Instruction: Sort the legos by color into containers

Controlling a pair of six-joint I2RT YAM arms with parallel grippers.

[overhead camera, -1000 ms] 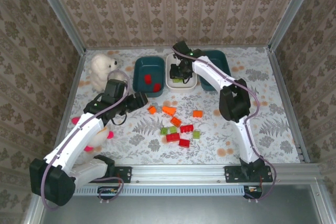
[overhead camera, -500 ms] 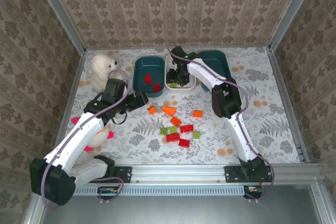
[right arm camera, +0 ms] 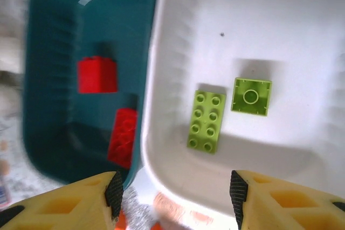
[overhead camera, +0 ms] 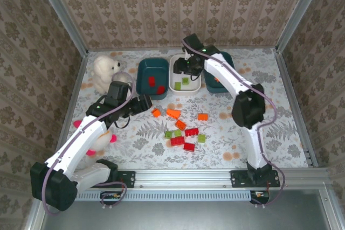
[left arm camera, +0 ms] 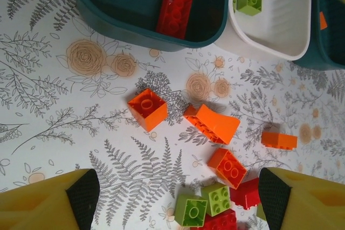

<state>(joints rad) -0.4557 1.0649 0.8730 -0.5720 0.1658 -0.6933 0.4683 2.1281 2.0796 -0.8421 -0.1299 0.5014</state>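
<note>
The containers stand in a row at the back: a teal tub [overhead camera: 152,78] with two red bricks [left arm camera: 174,12], a white tub [overhead camera: 178,79] with two green bricks [right arm camera: 206,121], and another teal tub [overhead camera: 220,74]. Loose orange [overhead camera: 173,113], green [overhead camera: 172,133] and red legos [overhead camera: 183,143] lie mid-table. My left gripper [overhead camera: 146,102] [left arm camera: 177,192] hovers open just left of the loose pile, nothing between its fingers. Over the white tub's left side my right gripper [overhead camera: 184,68] [right arm camera: 176,192] is open and empty.
A white plush bear [overhead camera: 104,71] sits at the back left and a pink plush [overhead camera: 97,143] lies under my left arm. Metal rails and papered walls bound the table. Bare patterned tabletop [overhead camera: 269,117] stretches to the right of the pile.
My right gripper has opened over the white tub, where a second green brick now lies, and has drawn back a little. The left arm has stayed where it was.
</note>
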